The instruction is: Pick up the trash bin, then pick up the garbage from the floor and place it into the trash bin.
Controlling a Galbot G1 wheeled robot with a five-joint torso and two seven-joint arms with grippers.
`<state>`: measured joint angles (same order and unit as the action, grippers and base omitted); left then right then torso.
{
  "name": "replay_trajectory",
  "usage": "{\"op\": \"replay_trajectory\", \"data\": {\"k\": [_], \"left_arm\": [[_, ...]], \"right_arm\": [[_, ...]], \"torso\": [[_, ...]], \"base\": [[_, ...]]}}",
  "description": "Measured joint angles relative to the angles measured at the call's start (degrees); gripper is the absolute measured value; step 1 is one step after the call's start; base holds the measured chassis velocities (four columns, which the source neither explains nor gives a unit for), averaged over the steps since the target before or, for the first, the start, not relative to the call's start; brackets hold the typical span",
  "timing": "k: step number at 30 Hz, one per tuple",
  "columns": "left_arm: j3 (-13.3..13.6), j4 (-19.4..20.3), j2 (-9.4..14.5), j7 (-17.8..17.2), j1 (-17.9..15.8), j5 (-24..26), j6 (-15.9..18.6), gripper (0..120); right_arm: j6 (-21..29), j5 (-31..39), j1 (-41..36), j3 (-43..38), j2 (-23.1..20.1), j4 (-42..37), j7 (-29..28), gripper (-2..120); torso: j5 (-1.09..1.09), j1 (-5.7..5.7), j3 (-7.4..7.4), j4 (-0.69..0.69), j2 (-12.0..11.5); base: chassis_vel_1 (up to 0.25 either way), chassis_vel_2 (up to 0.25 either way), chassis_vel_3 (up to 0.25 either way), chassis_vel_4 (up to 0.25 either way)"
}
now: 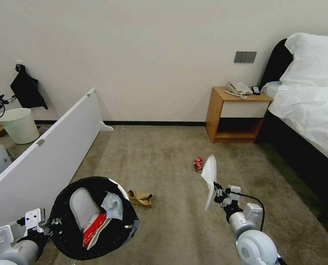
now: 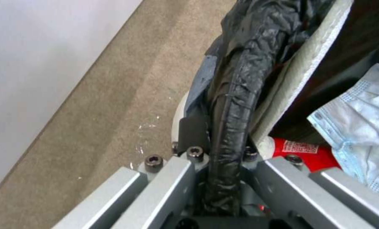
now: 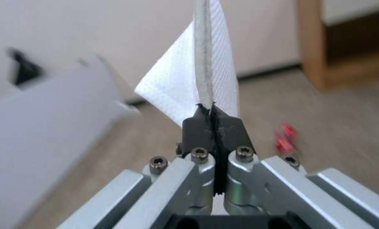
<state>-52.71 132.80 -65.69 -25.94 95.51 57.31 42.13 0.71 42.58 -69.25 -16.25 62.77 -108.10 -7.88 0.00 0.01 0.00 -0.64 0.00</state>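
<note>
My left gripper [image 1: 49, 223] is shut on the black-bagged rim of the trash bin [image 1: 62, 228], which it holds at the lower left. The left wrist view shows the rim [image 2: 248, 57] clamped between the jaws. Inside the bin lie a white slipper [image 1: 83, 206], a red-white carton [image 1: 94, 229] and a pale face mask [image 1: 112, 206]. To the right, above the carpet, my right gripper [image 1: 217, 193] is shut on a second white slipper [image 1: 210, 176], pinching its edge [image 3: 206, 63]. A crushed red can [image 1: 198, 164] and torn brown cardboard [image 1: 141, 198] lie on the floor.
A long white panel [image 1: 42, 158] stands along the left, with a cream bucket [image 1: 19, 125] behind it. A wooden nightstand [image 1: 237, 116] is against the far wall, and a bed [image 1: 311, 110] runs along the right. Open carpet lies between them.
</note>
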Motion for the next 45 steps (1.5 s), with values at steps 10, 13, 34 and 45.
{"op": "replay_trajectory", "data": {"k": [10, 13, 34, 45], "left_arm": [[0.38, -0.45, 0.41, -0.11, 0.37, -0.03, 0.00, 0], [0.58, -0.54, 0.45, -0.14, 0.73, -0.38, 0.00, 0], [1.02, -0.39, 0.43, -0.22, 0.85, -0.72, 0.00, 0], [1.13, -0.38, 0.93, -0.23, 0.36, -0.56, 0.00, 0]], "right_arm": [[-10.19, 1.99, 8.60, 3.77, 0.26, -2.19, 15.94, 0], [-11.67, 3.96, 12.15, 6.81, 1.58, -2.25, 19.76, 0], [-11.53, 19.65, 29.83, 21.13, 4.14, 2.87, 46.05, 0], [-11.19, 19.49, 31.68, 26.94, 7.49, 7.51, 51.67, 0]], "torso": [[-0.01, 0.00, 0.00, -0.01, 0.00], [0.00, 0.00, 0.01, 0.01, 0.00], [0.00, 0.00, 0.01, 0.00, 0.00], [0.00, 0.00, 0.01, 0.00, 0.00]], "base": [[0.000, 0.000, 0.000, 0.000], [0.000, 0.000, 0.000, 0.000], [0.000, 0.000, 0.000, 0.000], [0.000, 0.000, 0.000, 0.000]]}}
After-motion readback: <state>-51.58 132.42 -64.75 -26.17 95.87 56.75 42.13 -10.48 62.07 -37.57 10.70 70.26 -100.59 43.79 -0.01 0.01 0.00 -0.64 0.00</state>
